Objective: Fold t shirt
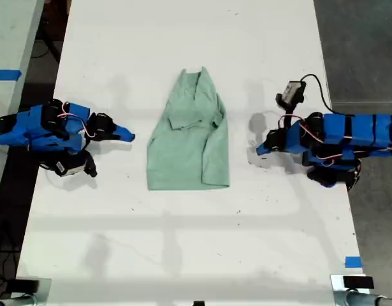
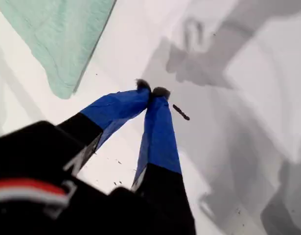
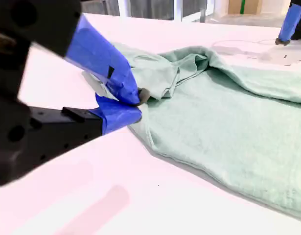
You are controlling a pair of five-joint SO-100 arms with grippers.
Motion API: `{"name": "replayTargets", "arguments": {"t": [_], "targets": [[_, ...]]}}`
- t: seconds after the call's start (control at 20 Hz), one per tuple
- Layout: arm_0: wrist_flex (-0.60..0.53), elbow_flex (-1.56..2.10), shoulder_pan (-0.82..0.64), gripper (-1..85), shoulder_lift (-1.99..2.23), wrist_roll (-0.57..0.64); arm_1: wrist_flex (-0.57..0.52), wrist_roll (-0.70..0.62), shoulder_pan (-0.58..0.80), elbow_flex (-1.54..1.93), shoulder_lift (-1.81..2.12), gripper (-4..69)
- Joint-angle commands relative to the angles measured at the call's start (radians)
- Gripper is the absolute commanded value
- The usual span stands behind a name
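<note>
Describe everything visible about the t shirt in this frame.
The t shirt is pale sage-green soft cloth, lying flat mid-table, already folded inward at the sides into a tapered shape. Its narrow neck end points to the exterior view's top, the wider hem to the bottom, with a rumpled flap across the upper part. Neither gripper holds it; both are apart from it.

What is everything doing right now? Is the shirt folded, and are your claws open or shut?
t shirt: lying flat on the white table, sides folded inward into a tapered shape, not held by either gripper.
my first gripper: shut, empty, apart from the shirt.
my second gripper: shut, empty, close beside the shirt's edge.
</note>
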Motion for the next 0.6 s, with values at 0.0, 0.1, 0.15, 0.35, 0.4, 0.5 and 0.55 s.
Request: {"name": "replayTargets", "arguments": {"t": [0.0,0.1,0.15,0.35,0.4,0.5,0.55], "targets": [[0.005,-0.005,-0.002,0.0,0.009,-0.014,-0.078,-0.023,-0.002,0.132,0.126,1.5],[0.003,-0.005,0.0,0.0,0.009,-0.014,0.055,0.04,-0.006,0.301,0.486,1.5],[0.003,-0.005,0.0,0.0,0.009,-0.014,0.219,0.089,-0.026,0.314,0.629,1.5],[0.003,-0.005,0.005,0.0,0.009,-0.021,0.219,0.112,-0.014,0.318,0.62,1.5],[0.003,-0.005,0.002,0.0,0.009,-0.018,0.221,0.121,-0.015,0.318,0.62,1.5],[0.002,-0.005,-0.002,0.0,0.009,-0.017,0.225,0.129,-0.014,0.318,0.62,1.5],[0.002,-0.005,0.0,0.0,0.009,-0.018,0.225,0.132,-0.014,0.318,0.62,1.5]]}}
